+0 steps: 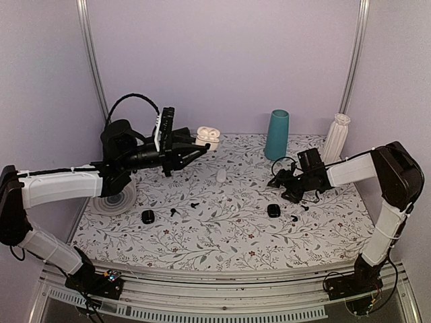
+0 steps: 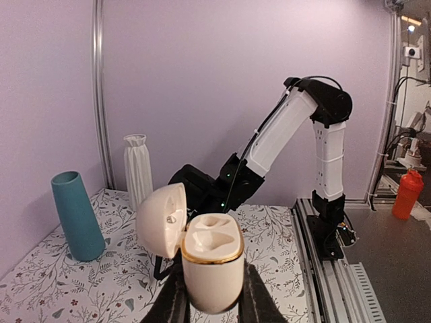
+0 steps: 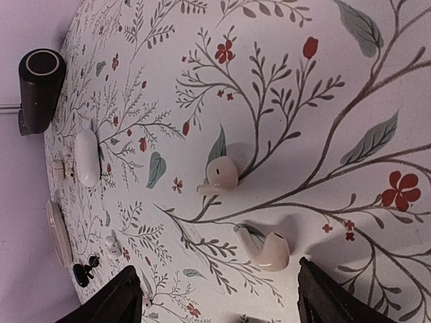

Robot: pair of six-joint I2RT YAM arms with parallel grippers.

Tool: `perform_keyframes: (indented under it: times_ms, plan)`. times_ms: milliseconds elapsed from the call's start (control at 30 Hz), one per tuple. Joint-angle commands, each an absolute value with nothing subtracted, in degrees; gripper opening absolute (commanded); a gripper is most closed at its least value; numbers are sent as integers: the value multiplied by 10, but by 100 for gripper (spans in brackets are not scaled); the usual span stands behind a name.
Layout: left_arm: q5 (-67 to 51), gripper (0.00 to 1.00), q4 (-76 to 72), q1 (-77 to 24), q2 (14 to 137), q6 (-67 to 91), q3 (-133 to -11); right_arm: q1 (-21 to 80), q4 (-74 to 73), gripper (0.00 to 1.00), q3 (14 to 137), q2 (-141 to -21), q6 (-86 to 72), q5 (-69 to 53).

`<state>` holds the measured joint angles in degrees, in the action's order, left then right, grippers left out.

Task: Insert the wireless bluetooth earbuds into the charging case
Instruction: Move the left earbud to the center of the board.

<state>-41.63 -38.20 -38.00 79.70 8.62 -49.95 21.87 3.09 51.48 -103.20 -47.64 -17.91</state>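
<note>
Floral-printed tablecloth (image 1: 222,235) fills our view. Our left gripper (image 2: 212,299) clamps the glossy cream, gold-rimmed charging case (image 2: 212,259) at lower centre, lid open, both wells empty. Our right gripper (image 3: 222,303) hangs spread near two cream stemmed earbuds (image 3: 219,176) lying on the cloth, centre frame.

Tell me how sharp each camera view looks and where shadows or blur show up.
Top external: even, soft light, no glare. Left wrist: the open white charging case is sharp, the left gripper clamping it blurred. Right wrist: two white earbuds cast soft shadows on the floral tabletop; the open right gripper is a dark, blurred silhouette.
</note>
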Motion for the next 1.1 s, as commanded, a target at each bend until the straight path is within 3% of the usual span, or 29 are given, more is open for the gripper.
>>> perform_keyframes:
  times_ms: [0,667,1067]
  plan:
    - [-411,0,-378,-374,780,90,-493,208,51,79,525,-1054,-474,-202]
    - [-401,0,-356,-374,766,80,-493,210,-25,78,639,-1135,-369,-203]
    - [-407,0,-363,-374,778,83,-499,214,-94,75,638,-1084,-328,-122]
